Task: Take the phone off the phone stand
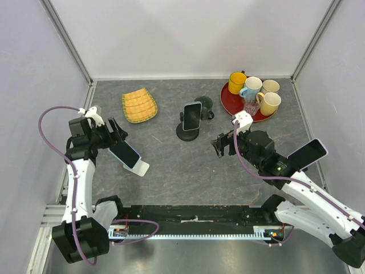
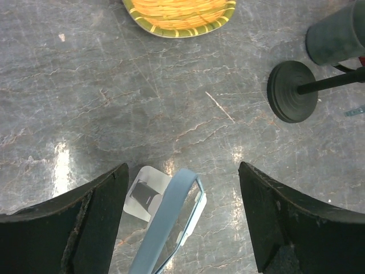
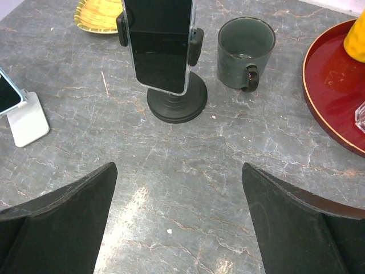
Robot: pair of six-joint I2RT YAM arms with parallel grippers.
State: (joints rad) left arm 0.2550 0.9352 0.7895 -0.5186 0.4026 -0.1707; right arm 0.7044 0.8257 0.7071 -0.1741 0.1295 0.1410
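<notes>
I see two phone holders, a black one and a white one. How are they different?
The black stand has a round base and side clamps gripping the dark phone; the white stand is a low bent plate the blue-edged phone leans on. The black stand is mid-table, the white stand by the left arm. Each holds one phone.

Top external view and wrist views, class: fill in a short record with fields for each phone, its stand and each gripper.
Phone one: light-blue-cased phone, leaning on small white angled stand
Phone two: dark-screened phone, clamped in black round-base stand
Left gripper: open, fingers either side of the light-blue-cased phone, gaps showing
Right gripper: open, facing the black round-base stand, holding nothing
</notes>
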